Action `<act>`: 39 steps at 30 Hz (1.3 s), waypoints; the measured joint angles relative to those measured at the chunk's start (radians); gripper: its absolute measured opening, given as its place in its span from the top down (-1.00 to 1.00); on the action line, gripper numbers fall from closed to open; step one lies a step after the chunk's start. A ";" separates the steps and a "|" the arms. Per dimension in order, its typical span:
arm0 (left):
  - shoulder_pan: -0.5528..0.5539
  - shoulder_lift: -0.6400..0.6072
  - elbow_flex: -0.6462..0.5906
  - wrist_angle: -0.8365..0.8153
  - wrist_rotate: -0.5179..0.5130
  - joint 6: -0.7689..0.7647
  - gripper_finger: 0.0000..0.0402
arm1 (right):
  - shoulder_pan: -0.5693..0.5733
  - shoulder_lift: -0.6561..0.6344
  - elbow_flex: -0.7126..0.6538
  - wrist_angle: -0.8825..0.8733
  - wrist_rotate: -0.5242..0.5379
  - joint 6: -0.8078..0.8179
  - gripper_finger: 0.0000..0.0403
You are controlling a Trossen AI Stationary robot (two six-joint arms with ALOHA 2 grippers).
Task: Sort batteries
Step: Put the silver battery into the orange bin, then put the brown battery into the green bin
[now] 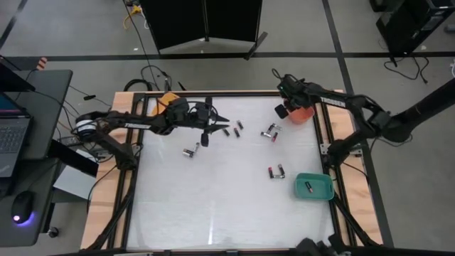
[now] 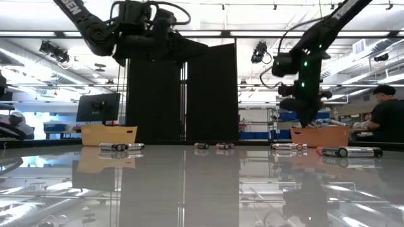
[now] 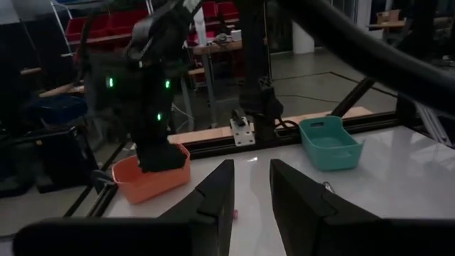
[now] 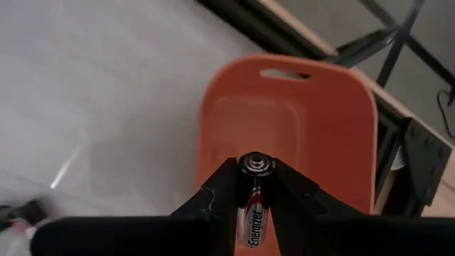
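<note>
My right gripper point(image 4: 256, 186) is shut on a black-and-red battery point(image 4: 254, 213) low over the red-orange tray point(image 4: 298, 135), which sits at the table's far right point(image 1: 304, 114). My left gripper point(image 1: 222, 118) is open and empty in the air over the far-left middle of the table, its fingers pointing toward the right side point(image 3: 251, 192). Loose batteries lie flat on the table point(image 1: 190, 151), point(image 1: 232, 129), point(image 1: 270, 131), point(image 1: 276, 171). One battery point(image 1: 308, 187) lies in the green tray point(image 1: 323, 192). My right gripper pinches the battery between its two fingers, which come from above and point down into the red-orange tray. The battery lies along the fingers, and its silvery end cap point(image 4: 257, 165) sticks out just past the fingertips. It is lifted clear of the tray floor.
An orange tray point(image 1: 168, 99) stands at the far-left edge behind my left arm. The green tray sits near the right edge. Black frame rails point(image 1: 323, 135) border the table. The near left part of the white table point(image 1: 213, 213) has no objects on it. A person point(image 2: 386, 113) stands beyond the table.
</note>
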 joint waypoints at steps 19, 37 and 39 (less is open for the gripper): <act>0.000 -0.046 -0.051 -0.002 -0.045 -0.005 0.52 | -0.054 0.138 0.000 0.005 0.006 0.017 0.47; 0.000 -0.046 -0.051 -0.005 -0.047 0.017 0.52 | 0.052 -0.150 0.000 -0.117 -0.057 -0.102 0.42; 0.000 -0.046 -0.051 -0.005 -0.047 0.023 0.52 | 0.101 -0.187 0.000 -0.117 -0.132 -0.159 0.44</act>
